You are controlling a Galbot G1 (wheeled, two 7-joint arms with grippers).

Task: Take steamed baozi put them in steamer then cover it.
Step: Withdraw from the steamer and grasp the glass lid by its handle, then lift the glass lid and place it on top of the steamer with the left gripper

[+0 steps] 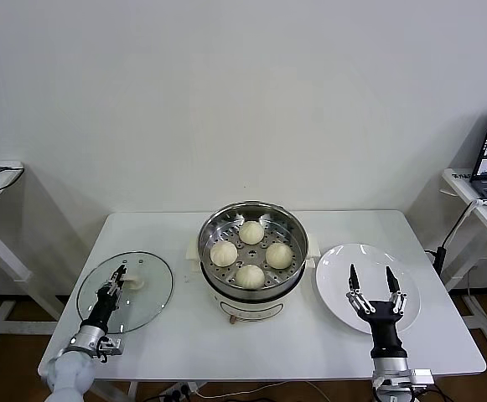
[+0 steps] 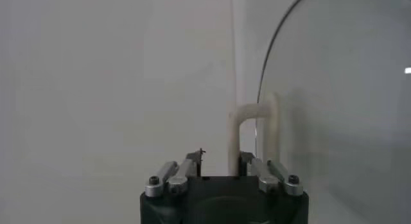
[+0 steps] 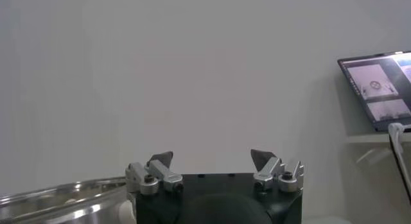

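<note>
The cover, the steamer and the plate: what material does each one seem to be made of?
The cover: looks like clear glass, since the table shows through it; its rim seems metal and its handle a matte white, perhaps plastic.
The steamer: shiny, mirror-like wall and perforated tray suggest polished steel; the base looks cream plastic.
The plate: smooth glossy white, likely ceramic, though it could be melamine.

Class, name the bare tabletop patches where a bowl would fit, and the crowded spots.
Bare: the white table behind the round white plate, and the front strip between both grippers. Crowded: the shiny steel steamer with four cream buns, the clear glass lid.
</note>
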